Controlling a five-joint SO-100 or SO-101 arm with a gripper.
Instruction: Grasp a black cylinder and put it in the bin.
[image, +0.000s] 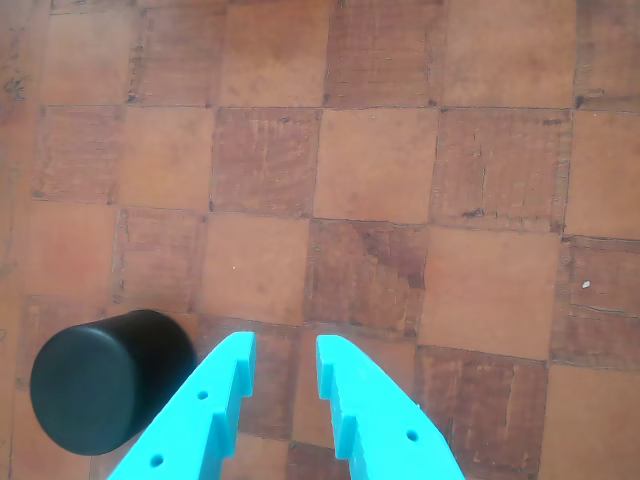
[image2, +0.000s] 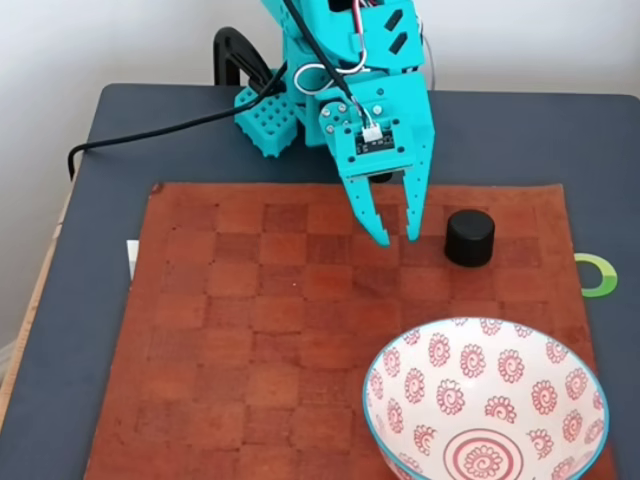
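Note:
The black cylinder (image2: 469, 237) stands upright on the brown checkered mat, just right of my turquoise gripper (image2: 397, 238) in the fixed view. The gripper hangs open above the mat, its fingers pointing down with nothing between them. Seen from the other view, the cylinder (image: 100, 382) lies at the lower left, beside and outside the left finger of the gripper (image: 284, 345). The bin (image2: 487, 400), a white bowl with red spiral flowers and a blue rim, sits at the mat's near right corner with nothing in it.
The checkered mat (image2: 250, 340) covers most of a dark table (image2: 90, 300). A green ring mark (image2: 598, 275) lies right of the mat. The arm's base and a black cable (image2: 170, 125) sit at the table's back.

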